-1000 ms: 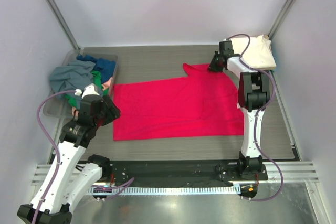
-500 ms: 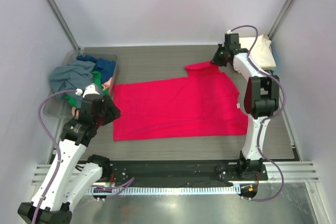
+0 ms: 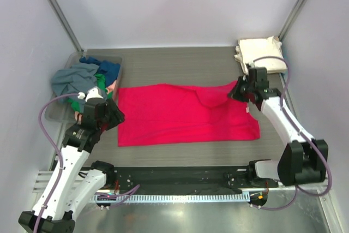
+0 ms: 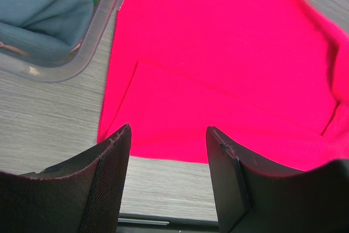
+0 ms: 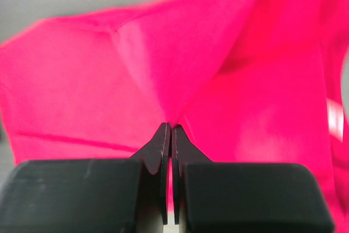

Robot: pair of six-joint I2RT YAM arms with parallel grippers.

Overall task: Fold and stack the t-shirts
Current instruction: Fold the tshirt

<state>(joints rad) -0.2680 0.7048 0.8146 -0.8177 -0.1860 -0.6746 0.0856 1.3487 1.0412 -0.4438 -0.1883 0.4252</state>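
Red t-shirt [image 3: 174, 118] spread mid-counter [image 3: 163, 69]. Right jaws closed on a thin pinch of sleeve. Left jaws part-open, empty, over near-left corner. Risk: cloth slips from pinch, fold lands crooked.

Seen from above, the left arm [image 3: 82, 135] covers the near end of the clear bin [image 3: 119, 59], and the pink shirt [image 3: 112, 87] is a sliver beside it, too small to make out. The right gripper [image 3: 234, 93] sits over the far right corner of the red shirt [image 3: 174, 115], hiding the pinch. Right wrist view: red cloth blurred, running off every edge. Left wrist view: grey shirt [image 4: 38, 4] and bin cropped at the top left
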